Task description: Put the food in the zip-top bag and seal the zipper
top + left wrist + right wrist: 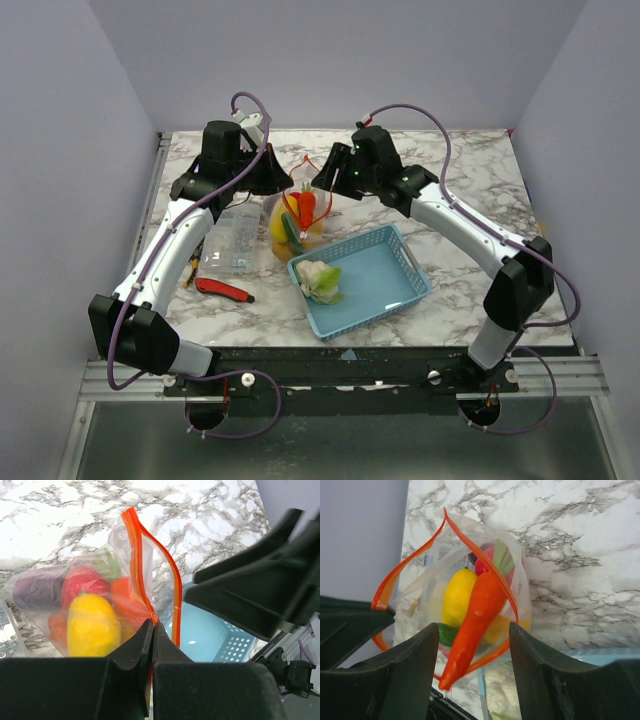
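Observation:
The zip-top bag (293,226) stands behind the basket with its mouth open, holding a yellow (93,625), a red (85,585) and a purple (35,592) piece of food. An orange carrot (478,613) leans in the mouth, its pointed end sticking out over the zipper (470,544). My left gripper (152,625) is shut on the zipper (148,555) at the bag's left rim, seen in the top view (277,184). My right gripper (474,630) is open, its fingers short of the carrot, just right of the bag (328,196).
A blue perforated basket (385,272) sits in front of the bag with a white-and-green vegetable (320,281) in its left corner. A clear rigid box (230,241) and a red-and-black handled tool (223,290) lie to the left under my left arm.

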`<state>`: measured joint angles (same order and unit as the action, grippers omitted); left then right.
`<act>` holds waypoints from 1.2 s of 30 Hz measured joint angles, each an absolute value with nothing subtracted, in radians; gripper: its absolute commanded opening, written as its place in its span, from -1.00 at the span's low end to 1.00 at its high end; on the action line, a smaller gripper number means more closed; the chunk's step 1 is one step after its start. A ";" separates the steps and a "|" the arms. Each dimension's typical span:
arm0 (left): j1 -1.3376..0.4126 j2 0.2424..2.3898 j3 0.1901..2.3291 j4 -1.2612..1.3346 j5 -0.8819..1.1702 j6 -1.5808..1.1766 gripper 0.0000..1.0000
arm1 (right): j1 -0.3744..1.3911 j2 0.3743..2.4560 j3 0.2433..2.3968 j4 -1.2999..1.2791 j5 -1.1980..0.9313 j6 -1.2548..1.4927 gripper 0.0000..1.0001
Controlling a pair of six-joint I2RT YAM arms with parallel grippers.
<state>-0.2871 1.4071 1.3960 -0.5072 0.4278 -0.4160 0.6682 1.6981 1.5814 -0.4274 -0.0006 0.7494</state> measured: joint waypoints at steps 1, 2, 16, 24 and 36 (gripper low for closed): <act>-0.287 1.407 1.396 -0.507 0.428 -0.416 -1.00 | 0.668 1.668 1.561 -0.429 0.004 0.743 0.19; -0.287 1.407 1.396 -0.507 0.428 -0.416 -1.00 | 0.668 1.640 1.541 -0.428 0.008 0.740 0.18; -0.287 1.407 1.396 -0.507 0.429 -0.416 -1.00 | 0.668 1.662 1.306 -0.284 -0.092 0.866 -0.05; -0.287 1.407 1.396 -0.507 0.429 -0.418 -1.00 | 0.668 1.686 1.321 -0.239 -0.119 0.881 -0.98; -0.195 1.311 1.181 -0.352 0.478 -0.796 -1.00 | 0.667 1.779 1.862 -0.498 -0.126 0.631 -0.99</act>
<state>-0.1951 1.3106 1.1812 -0.3523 0.4778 -0.7956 0.6674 1.7794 1.8618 -0.4976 -0.1265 0.6308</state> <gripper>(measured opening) 0.010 0.008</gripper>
